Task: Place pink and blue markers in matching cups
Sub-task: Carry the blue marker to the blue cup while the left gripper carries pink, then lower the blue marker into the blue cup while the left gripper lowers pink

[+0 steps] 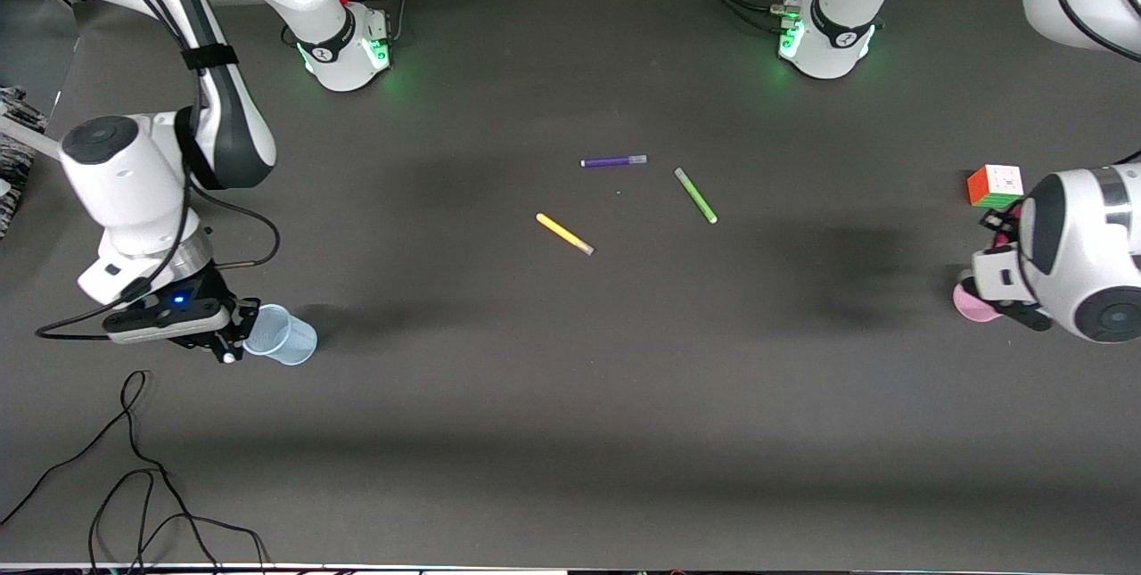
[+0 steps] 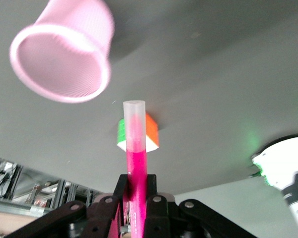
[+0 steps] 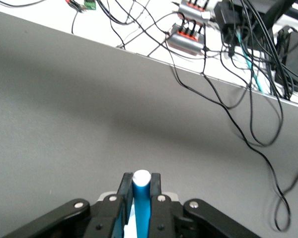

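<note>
My left gripper (image 2: 137,181) is shut on the pink marker (image 2: 135,144), whose pale cap points toward the puzzle cube (image 2: 151,133). The pink cup (image 2: 64,52) is just beside the marker tip, mouth open to this view. In the front view this gripper (image 1: 1000,232) is between the cube (image 1: 994,185) and the pink cup (image 1: 974,303), at the left arm's end. My right gripper (image 3: 141,179) is shut on the blue marker (image 3: 141,198), white tip outward. In the front view it (image 1: 230,345) is at the rim of the pale blue cup (image 1: 281,336).
A purple marker (image 1: 613,161), a green marker (image 1: 695,194) and a yellow marker (image 1: 564,234) lie mid-table. Loose black cables (image 1: 134,468) trail near the table's front edge at the right arm's end. An idle arm's green-lit end shows in the left wrist view.
</note>
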Available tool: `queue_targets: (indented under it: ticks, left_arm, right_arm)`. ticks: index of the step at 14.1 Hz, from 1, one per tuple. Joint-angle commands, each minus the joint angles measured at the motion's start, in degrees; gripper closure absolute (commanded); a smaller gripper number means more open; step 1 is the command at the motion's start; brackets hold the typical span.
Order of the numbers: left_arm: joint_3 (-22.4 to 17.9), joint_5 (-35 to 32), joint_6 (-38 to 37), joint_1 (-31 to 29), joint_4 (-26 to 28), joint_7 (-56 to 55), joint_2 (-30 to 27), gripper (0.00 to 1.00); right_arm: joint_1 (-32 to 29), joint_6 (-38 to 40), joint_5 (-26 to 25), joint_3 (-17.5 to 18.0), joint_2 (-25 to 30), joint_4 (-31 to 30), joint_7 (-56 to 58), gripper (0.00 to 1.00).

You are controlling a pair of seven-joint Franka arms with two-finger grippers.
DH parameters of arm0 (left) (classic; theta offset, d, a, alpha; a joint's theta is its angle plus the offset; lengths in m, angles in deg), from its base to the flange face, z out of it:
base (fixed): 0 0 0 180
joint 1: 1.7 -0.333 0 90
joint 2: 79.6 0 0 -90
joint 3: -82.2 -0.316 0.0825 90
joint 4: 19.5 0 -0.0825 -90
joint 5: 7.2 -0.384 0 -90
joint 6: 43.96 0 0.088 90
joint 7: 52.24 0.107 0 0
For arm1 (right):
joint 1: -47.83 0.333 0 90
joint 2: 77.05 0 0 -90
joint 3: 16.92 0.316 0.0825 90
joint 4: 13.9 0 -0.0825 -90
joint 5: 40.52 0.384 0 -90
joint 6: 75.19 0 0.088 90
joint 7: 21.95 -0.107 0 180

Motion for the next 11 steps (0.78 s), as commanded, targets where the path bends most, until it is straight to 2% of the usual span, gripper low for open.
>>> queue_targets:
  ticks: [1,3,5,7,11]
  left_arm:
    - [0.13,-3.48,-1.11,-3.79,-5.03,2.27,4.61,1.0]
    - [0.13,-4.2,-0.58,-4.16,-7.75,3.41,7.85,1.0]
    - [0.13,-4.02,-0.58,-4.16,-11.18,3.41,11.55,1.0]
    - [0.13,-4.11,0.29,-4.07,-11.64,3.33,12.18,1.0]
    - [0.22,-3.84,4.34,-4.07,-11.55,2.98,13.76,1.0]
  right_arm:
    - [0.51,-7.62,-1.19,-0.96,-1.64,-1.91,0.93,1.0]
    - [0.43,-13.07,-1.27,-1.14,-3.31,-3.75,1.01,1.0]
    - [0.43,-15.98,-1.28,-2.8,-4.28,-4.89,4.25,1.0]
    - [0.34,-20.29,-1.36,-3.77,-5.07,-7.17,4.62,1.0]
    - [0.34,-20.39,-1.27,-3.87,-5.34,-7.54,4.35,1.0]
